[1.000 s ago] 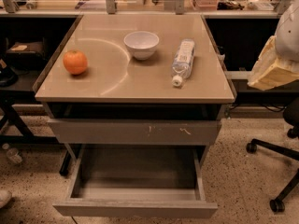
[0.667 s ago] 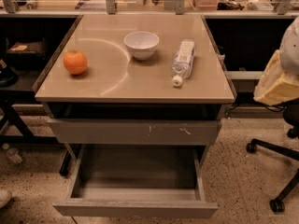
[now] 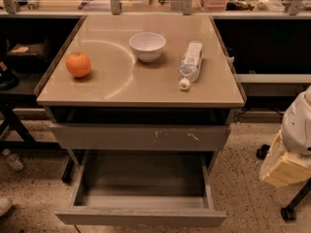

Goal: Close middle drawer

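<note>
The middle drawer (image 3: 141, 216) is the wide grey drawer pulled far out at the bottom of the table, its grey box interior (image 3: 143, 178) open and empty. Above it sits the taller grey front with pale scratch marks (image 3: 141, 137), slightly out. My gripper (image 3: 284, 166), a white and tan piece, hangs at the right edge of the view, to the right of the open drawer and apart from it, at about the drawer's height.
On the tan tabletop (image 3: 116, 89) lie an orange (image 3: 78, 64), a white bowl (image 3: 147, 46) and a water bottle (image 3: 190, 63) on its side. Dark chair castors (image 3: 287, 212) stand on the speckled floor at the right. Dark shelving flanks the table.
My gripper has dropped from beside the tabletop's right edge down to the level of the drawers. The drawers and the things on the table have not moved.
</note>
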`<state>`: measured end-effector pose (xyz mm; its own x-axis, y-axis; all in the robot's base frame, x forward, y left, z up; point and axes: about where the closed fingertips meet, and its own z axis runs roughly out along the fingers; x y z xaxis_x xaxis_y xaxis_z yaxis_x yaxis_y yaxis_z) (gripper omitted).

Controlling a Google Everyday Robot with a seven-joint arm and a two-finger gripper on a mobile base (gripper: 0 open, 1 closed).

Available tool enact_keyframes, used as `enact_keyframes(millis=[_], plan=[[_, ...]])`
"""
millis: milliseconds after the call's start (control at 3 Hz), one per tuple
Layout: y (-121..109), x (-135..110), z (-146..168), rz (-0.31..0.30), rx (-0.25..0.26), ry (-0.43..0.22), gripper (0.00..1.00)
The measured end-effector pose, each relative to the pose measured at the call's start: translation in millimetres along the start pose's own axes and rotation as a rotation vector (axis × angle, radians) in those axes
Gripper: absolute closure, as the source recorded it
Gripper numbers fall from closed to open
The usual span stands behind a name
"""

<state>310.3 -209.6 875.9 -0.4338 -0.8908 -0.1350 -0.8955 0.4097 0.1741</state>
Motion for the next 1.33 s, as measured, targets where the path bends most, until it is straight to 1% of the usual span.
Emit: enact_keyframes(millis=[333,667,1000,1333], plan=[[-3.4,-3.1,-0.2,0.000,0.017,-0.011,1.00],[2.9,4.8,33.5,0.032,-0.056,-0.021,1.00],[12.6,25.5,79.3,0.098,-0.169,-0.030,1.00],[14.6,35.9,123.8,0.152,-0.278,-0.026,1.00]])
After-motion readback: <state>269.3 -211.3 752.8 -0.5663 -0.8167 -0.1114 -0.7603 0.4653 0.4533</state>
